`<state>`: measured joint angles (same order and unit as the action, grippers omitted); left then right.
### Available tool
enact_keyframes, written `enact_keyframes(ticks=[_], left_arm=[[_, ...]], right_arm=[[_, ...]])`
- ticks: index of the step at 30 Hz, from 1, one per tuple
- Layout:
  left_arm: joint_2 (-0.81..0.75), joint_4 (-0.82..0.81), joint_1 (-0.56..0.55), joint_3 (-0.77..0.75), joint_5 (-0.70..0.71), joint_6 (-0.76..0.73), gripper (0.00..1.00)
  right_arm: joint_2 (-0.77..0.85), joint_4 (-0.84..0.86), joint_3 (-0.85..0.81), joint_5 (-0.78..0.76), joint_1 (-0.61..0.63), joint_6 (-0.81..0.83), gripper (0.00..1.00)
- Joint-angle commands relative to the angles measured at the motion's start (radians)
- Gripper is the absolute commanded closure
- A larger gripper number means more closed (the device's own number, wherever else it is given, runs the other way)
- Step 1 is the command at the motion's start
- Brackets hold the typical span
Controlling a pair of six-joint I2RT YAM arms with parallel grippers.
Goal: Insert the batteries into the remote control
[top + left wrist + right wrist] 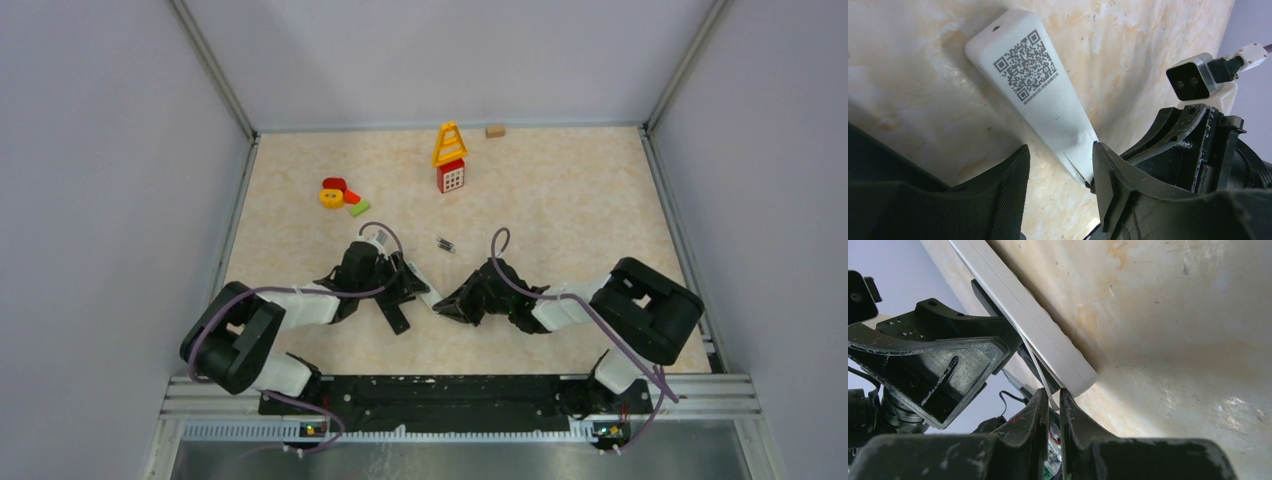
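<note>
I have both arms folded inward to the middle of the table (560, 200), their tips nearly meeting over the remote control (1040, 95). It lies flat, QR label up, its narrow end toward me.

The left gripper (1059, 150) stands spread around that narrow end. One of its fingers (1113, 185) touches the remote's edge, while the other has bare tabletop between it and the casing.

The right gripper (1053, 394) comes in from the opposite side. Its jaws are pressed almost together on a thin pale flap (1040, 372) that peels off the remote's end and runs down between them (from the wrist view it looks pinched, though the slot is very narrow). The right wrist's camera housing (1193, 80) hangs just beside the left gripper, so there is little room between the two tools.

The batteries (445, 244) lie loose on the table just beyond the grippers, apart from the remote and touched by neither arm.

Farther back, a yellow toy frame (450, 144) stands on a red block (451, 177). A small tan block (495, 130) sits near the back wall, and a cluster of red, yellow and green pieces (341, 195) lies left of centre. Open floor spreads to the right, up to the side wall's edge.
</note>
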<state>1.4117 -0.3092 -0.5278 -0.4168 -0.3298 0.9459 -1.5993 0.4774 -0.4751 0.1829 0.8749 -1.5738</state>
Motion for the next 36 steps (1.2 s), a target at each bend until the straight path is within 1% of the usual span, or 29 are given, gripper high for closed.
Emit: enact_keyframes(ticks=[1, 4, 10, 16, 18, 25, 28, 30, 33, 36], left_arm=[[0.04, -0.015, 0.001, 0.021, -0.033, 0.006, 0.46], [0.044, -0.009, 0.001, 0.023, -0.037, 0.007, 0.47], [0.051, 0.01, -0.001, 0.022, -0.027, 0.002, 0.48], [0.062, 0.007, -0.001, 0.023, -0.019, 0.004, 0.48], [0.064, 0.006, -0.001, 0.021, -0.018, 0.003, 0.48], [0.056, 0.017, -0.001, 0.018, -0.01, 0.001, 0.48], [0.026, 0.048, 0.0, 0.012, 0.01, -0.014, 0.46], [-0.02, 0.104, 0.001, -0.008, 0.052, -0.047, 0.41], [-0.075, 0.19, 0.002, -0.042, 0.12, -0.096, 0.34], [-0.094, 0.25, 0.005, -0.081, 0.164, -0.133, 0.32]], right_arm=[[0.008, -0.096, -0.023, -0.006, -0.003, 0.005, 0.88], [0.019, -0.102, -0.019, -0.005, -0.006, 0.003, 0.86], [0.047, -0.108, -0.017, -0.006, -0.011, 0.01, 0.78], [0.078, -0.123, -0.02, -0.007, -0.014, 0.022, 0.74], [0.088, -0.134, -0.021, -0.009, -0.014, 0.027, 0.71], [0.088, -0.141, -0.013, -0.015, -0.015, 0.035, 0.63], [0.088, -0.146, -0.015, -0.026, -0.017, 0.046, 0.63], [0.089, -0.157, -0.019, -0.036, -0.02, 0.057, 0.63], [0.089, -0.163, -0.023, -0.046, -0.025, 0.068, 0.69], [0.082, -0.161, -0.028, -0.052, -0.027, 0.07, 0.74]])
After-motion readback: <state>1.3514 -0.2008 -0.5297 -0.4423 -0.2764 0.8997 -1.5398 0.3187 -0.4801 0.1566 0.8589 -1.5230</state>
